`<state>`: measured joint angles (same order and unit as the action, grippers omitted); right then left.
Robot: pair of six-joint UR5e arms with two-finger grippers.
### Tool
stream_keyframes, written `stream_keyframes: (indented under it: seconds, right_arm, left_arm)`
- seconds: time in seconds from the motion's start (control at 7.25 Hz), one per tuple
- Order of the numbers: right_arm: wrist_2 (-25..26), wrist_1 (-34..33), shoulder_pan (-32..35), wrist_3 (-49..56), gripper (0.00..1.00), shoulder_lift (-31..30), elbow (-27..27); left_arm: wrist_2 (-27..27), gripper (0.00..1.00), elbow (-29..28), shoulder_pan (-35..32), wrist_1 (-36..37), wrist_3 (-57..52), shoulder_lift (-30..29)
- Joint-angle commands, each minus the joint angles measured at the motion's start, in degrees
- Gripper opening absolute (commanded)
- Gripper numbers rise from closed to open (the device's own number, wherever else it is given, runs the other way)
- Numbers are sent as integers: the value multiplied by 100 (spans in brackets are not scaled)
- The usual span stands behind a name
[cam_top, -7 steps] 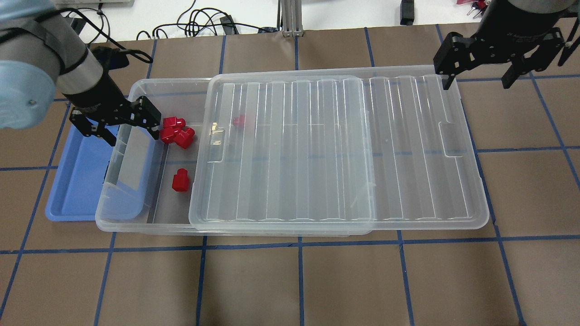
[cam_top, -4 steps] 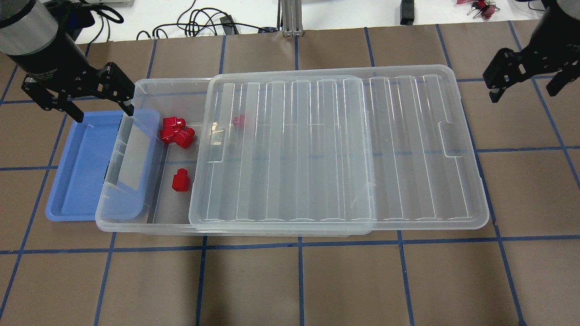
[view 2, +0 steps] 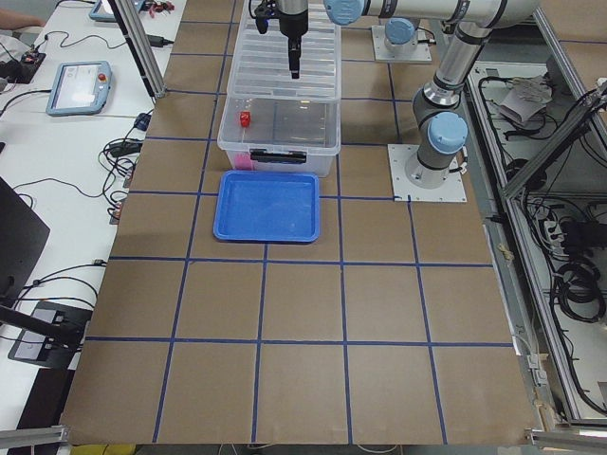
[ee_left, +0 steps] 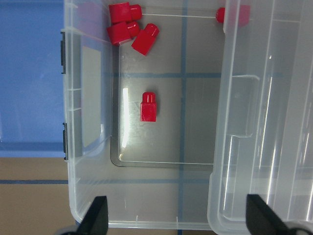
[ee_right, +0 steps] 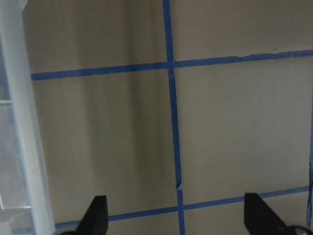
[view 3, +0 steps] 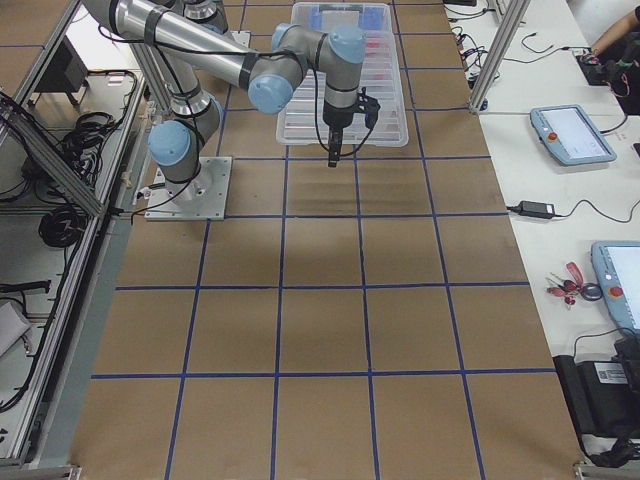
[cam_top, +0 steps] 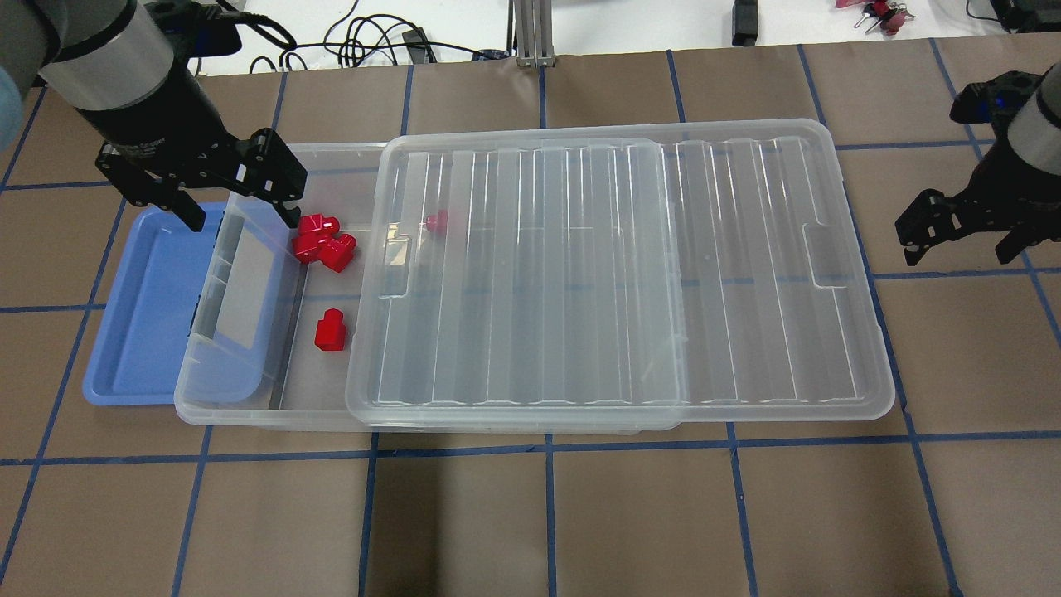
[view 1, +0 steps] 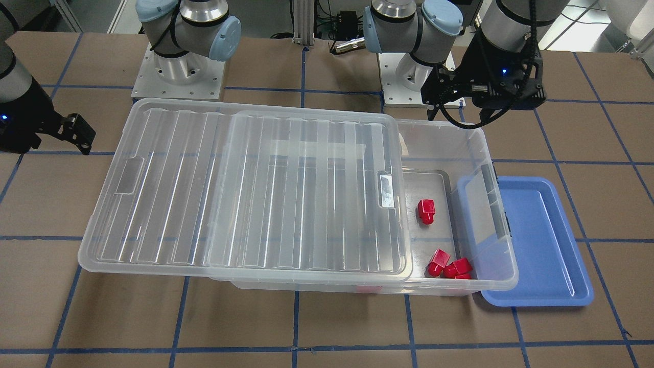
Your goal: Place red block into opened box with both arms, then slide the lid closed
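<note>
Several red blocks lie on the open left end of the see-through box's point(cam_top: 187, 396) floor: a cluster point(cam_top: 322, 240), a single one point(cam_top: 330, 329), and one under the lid's edge point(cam_top: 438, 220). The ribbed lid point(cam_top: 622, 274) covers most of the box and overhangs its right end. My left gripper point(cam_top: 240, 217) hangs open above the box's open left end, holding nothing. In the left wrist view the single block point(ee_left: 148, 105) lies below the open left gripper point(ee_left: 178, 218). My right gripper point(cam_top: 960, 249) is open over the table, just right of the lid's handle end.
A shallow blue tray point(cam_top: 141, 323) lies partly under the box's left end. Cables point(cam_top: 365, 41) lie on the white surface beyond the table's far edge. Brown table with blue tape lines point(ee_right: 173, 127) shows under the right gripper.
The left gripper swung out to the far left, then came back over the box's open left end. The right gripper moved right and nearer, from the lid's far right corner to beside its right end.
</note>
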<state>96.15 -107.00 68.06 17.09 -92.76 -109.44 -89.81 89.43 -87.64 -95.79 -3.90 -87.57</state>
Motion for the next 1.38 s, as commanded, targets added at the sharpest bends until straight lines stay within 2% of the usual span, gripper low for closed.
stream_keyframes:
  seconds: [0.0, 0.28, 1.24]
  right_arm:
    - [-95, -445, 14, -30, 98, -14, -341]
    - [-630, -436, 119, -153, 98, 12, -368]
    - [-789, -682, 1542, -1486, 98, 197, -333]
  left_arm:
    - [-71, 100, 161, -69, -18, -49, 64]
    - [-54, 100, 311, -8, 16, -110, 82]
    - [-63, 100, 329, 19, 16, -66, 91]
